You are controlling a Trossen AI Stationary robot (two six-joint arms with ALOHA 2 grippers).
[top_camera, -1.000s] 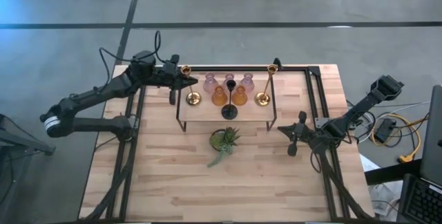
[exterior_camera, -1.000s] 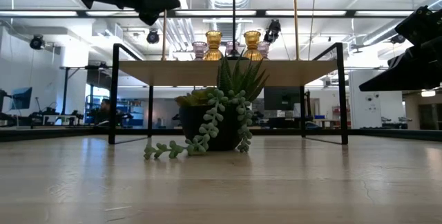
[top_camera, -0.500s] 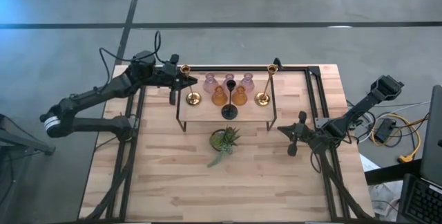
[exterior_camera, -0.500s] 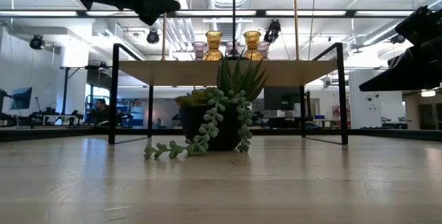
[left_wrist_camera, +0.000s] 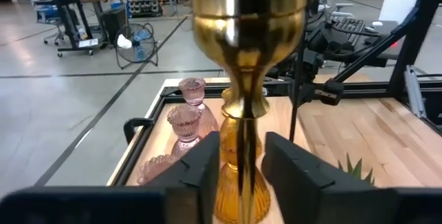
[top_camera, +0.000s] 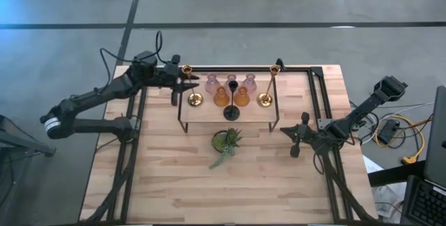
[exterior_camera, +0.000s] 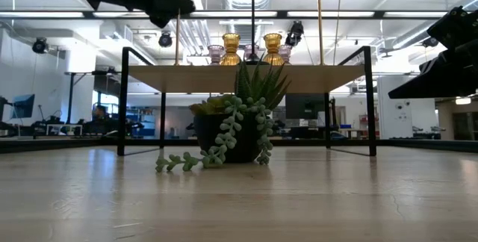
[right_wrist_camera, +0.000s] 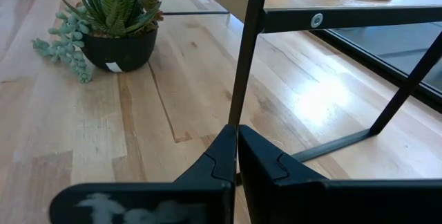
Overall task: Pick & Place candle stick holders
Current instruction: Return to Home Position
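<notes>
Eight holders [top_camera: 221, 98] fill the shelf [top_camera: 254, 114], so placing looks done. Left gripper [top_camera: 185, 81] at 10 o'clock straddles a brass stem [left_wrist_camera: 243, 65], fingers apart to back off. Right gripper [top_camera: 284, 131] idles at 3 o'clock, fingers together.

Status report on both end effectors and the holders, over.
Left end effector open, astride a brass holder stem. Right end effector shut, low beside shelf. All eight candle stick holders on shelf. Potted plant in front, nothing blocking.

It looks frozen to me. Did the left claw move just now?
No. The left gripper stays around the left brass holder, at the same corner of the shelf.
</notes>
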